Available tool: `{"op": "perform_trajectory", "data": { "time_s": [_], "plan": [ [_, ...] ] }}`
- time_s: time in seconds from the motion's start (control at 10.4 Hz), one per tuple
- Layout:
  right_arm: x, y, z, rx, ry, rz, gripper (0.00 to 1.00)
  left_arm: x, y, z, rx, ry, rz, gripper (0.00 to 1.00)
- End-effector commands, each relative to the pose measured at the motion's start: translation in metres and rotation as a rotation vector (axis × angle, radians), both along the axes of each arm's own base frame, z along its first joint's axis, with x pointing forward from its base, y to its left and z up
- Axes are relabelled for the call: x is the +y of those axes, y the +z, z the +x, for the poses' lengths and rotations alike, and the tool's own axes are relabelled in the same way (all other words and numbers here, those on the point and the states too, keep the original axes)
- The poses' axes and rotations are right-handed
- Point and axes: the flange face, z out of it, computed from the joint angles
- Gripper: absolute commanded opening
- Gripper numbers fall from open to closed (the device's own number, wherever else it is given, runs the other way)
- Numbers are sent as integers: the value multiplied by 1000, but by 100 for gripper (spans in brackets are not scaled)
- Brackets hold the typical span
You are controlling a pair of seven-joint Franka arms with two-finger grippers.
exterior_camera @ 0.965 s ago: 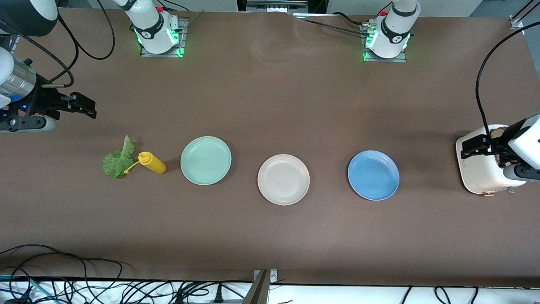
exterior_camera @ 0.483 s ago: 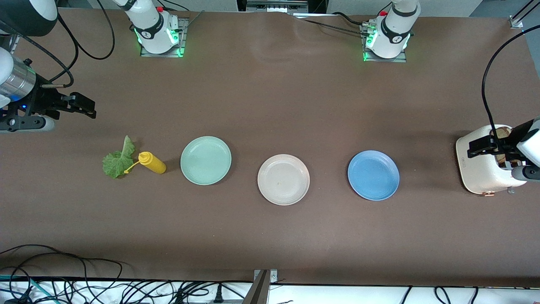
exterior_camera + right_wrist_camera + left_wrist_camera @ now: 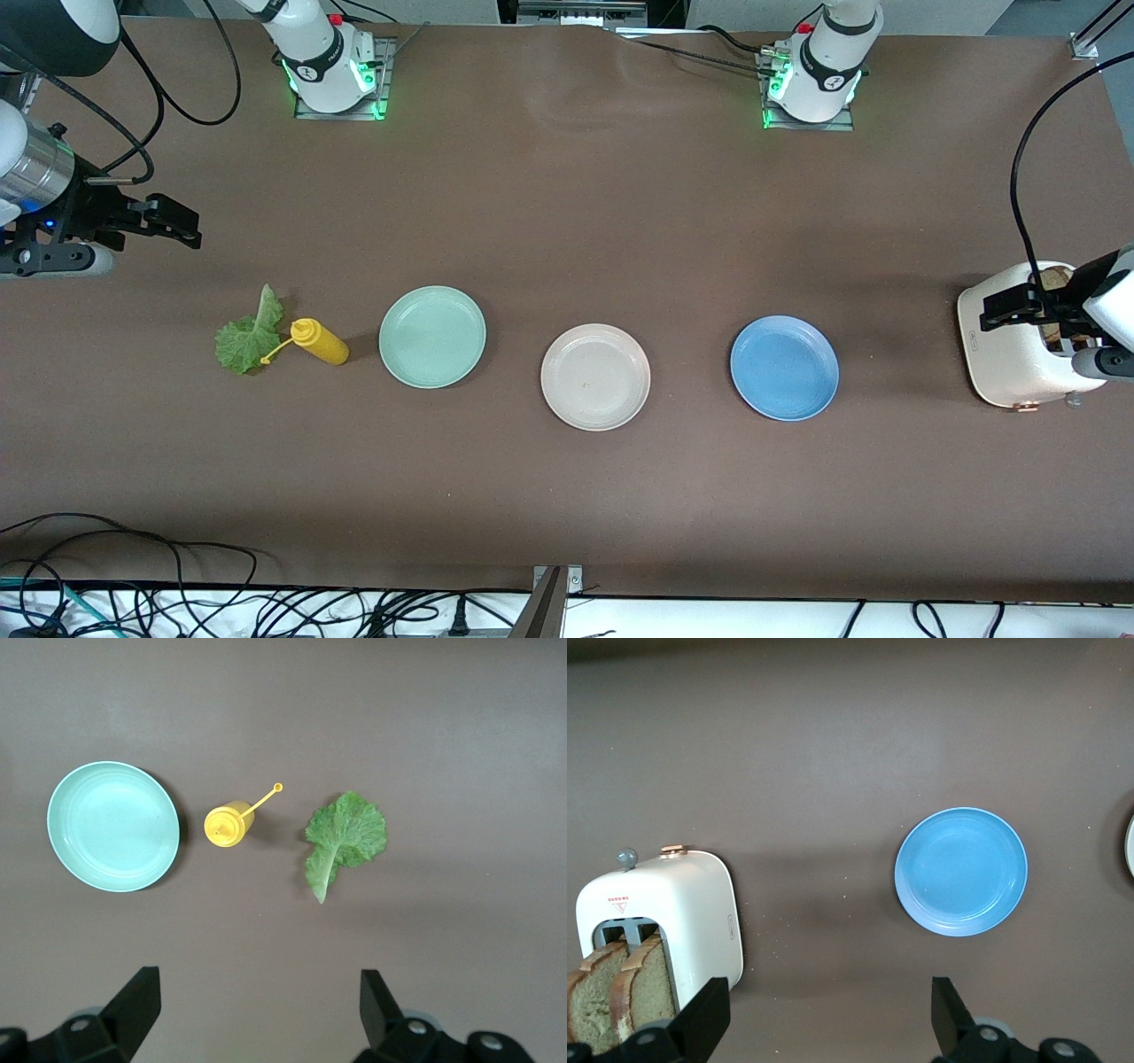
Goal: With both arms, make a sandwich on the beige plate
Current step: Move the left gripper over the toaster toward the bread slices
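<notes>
The beige plate (image 3: 595,377) lies bare at the middle of the table. Two bread slices (image 3: 616,997) stand in the slots of a white toaster (image 3: 1010,354) at the left arm's end; one bread slice (image 3: 1054,276) peeks out there. A green lettuce leaf (image 3: 248,337) lies flat at the right arm's end, also seen as the lettuce leaf (image 3: 344,837). My left gripper (image 3: 997,312) hangs open over the toaster's edge (image 3: 673,904), holding nothing. My right gripper (image 3: 182,226) hangs open and empty over bare table beside the lettuce. The left gripper (image 3: 830,1005) and right gripper (image 3: 260,992) both show wide gaps.
A yellow squeeze bottle (image 3: 321,342) lies beside the lettuce, then a mint green plate (image 3: 432,337). A blue plate (image 3: 784,368) sits between the beige plate and the toaster. Cables run along the table edge nearest the camera.
The left gripper has shifted a little toward the table's end over the toaster, then stopped. The right arm has barely moved.
</notes>
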Motion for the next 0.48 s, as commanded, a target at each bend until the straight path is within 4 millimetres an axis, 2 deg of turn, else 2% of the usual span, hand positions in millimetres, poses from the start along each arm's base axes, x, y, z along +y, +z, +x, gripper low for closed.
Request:
{"op": "perform_trajectory", "data": {
  "time_s": [0.0,0.39],
  "plan": [
    [-2,6,0,-6,-13,-7,100,6,4,-6,6,3,35,100],
    [-2,6,0,-6,-13,-7,100,25,4,-7,7,27,36,100]
  ]
}}
